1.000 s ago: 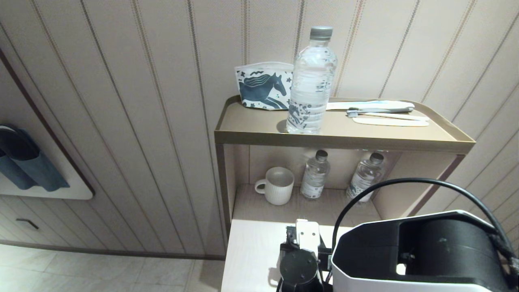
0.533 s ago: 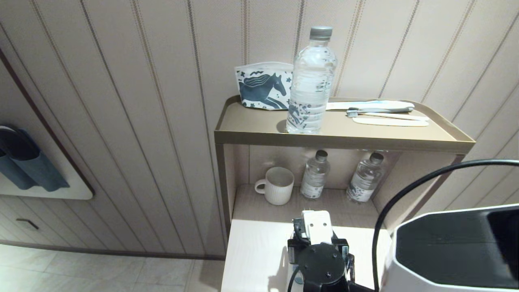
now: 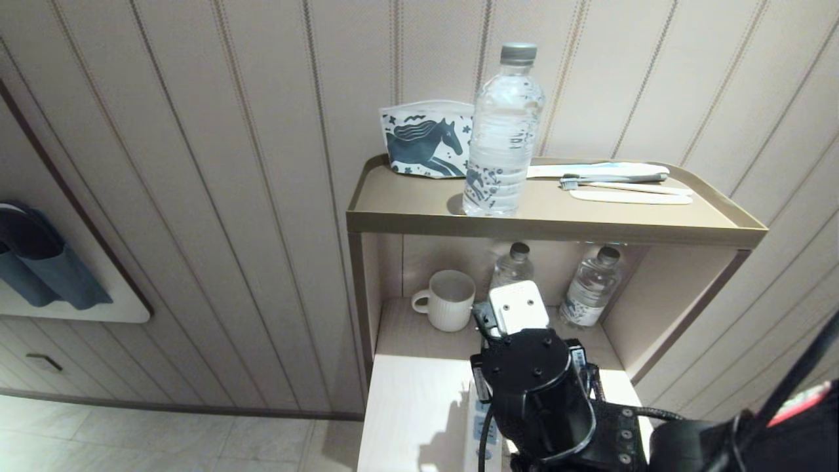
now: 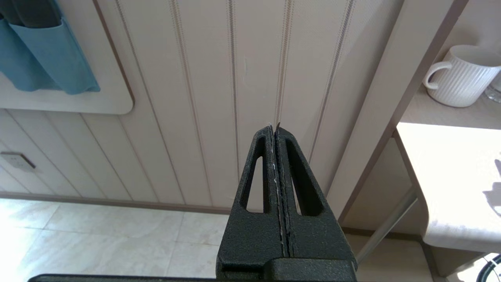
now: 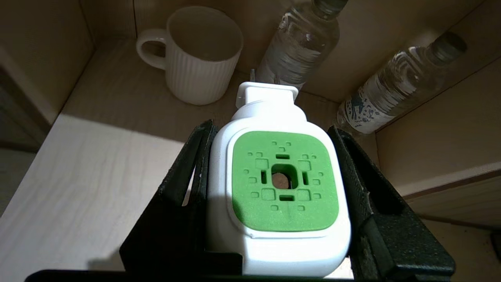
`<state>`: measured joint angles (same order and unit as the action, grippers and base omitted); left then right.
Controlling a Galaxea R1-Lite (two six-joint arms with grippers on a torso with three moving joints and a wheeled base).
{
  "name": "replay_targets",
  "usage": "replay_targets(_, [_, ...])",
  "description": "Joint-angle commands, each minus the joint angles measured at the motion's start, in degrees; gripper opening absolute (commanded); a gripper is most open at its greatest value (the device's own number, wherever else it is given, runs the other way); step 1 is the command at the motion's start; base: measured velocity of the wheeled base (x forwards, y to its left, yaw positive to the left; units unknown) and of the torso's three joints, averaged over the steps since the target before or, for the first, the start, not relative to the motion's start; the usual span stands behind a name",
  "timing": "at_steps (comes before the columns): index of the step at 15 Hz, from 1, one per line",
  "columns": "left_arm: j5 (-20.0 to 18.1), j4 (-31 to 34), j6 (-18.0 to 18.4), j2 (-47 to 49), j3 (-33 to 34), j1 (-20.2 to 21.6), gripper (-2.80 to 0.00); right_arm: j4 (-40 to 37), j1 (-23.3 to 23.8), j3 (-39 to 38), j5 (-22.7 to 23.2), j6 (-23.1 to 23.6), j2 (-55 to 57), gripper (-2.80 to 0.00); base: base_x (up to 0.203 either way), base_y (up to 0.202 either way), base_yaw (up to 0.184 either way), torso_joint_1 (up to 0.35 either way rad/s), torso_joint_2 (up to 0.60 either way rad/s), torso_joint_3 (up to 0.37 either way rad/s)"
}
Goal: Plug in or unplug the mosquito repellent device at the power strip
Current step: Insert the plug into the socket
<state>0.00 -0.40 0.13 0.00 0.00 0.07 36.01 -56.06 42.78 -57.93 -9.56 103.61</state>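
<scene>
The right pincer [image 5: 274, 196] grips the mosquito repellent device [image 5: 280, 184] by its two white sides, green face toward the wrist and the plug end pointing away, toward the shelf nook. It is held clear above the pale worktop [image 3: 413, 406], unplugged. The power strip [image 3: 477, 432] lies on that worktop directly below and slightly behind the pincer; only a sliver shows past the arm.

To do this step well, I'd say the arm should keep its squeeze even so the device doesn't twist, and carry it up and away from the strip without rocking. Keeping clear of the sockets matters, since the arm hides most of the strip.

The left pincer [image 4: 276, 188] hangs off to the side by the wall panelling, jaws pressed together on nothing.

Ahead of the right pincer: one white mug [image 5: 195, 55], two small water bottles [image 5: 299, 43] in the nook, and one larger bottle [image 3: 503, 131] above on the shelf top.
</scene>
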Motion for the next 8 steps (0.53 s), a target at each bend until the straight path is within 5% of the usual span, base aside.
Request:
replay_targets(1, [0.0,-0.04,-0.13,0.09,0.0,0.01,-2.8,-20.87,-0.01,6.24,2.16,-6.48,-4.3,-2.8,0.0,0.0,0.0,0.0,0.0,0.0])
replay_targets(4, [-0.06,-0.04,-0.13,0.09,0.0,0.01,-2.8,-50.26,0.65,17.43,13.33,-18.52,-7.02,-2.8,0.0,0.0,0.0,0.0,0.0,0.0])
replay_targets(8, [-0.01,-0.04,-0.21,0.09,0.0,0.01,-2.8,-84.42,3.54,39.45,34.95,-33.94,0.51,-2.8,0.0,0.0,0.0,0.0,0.0,0.0])
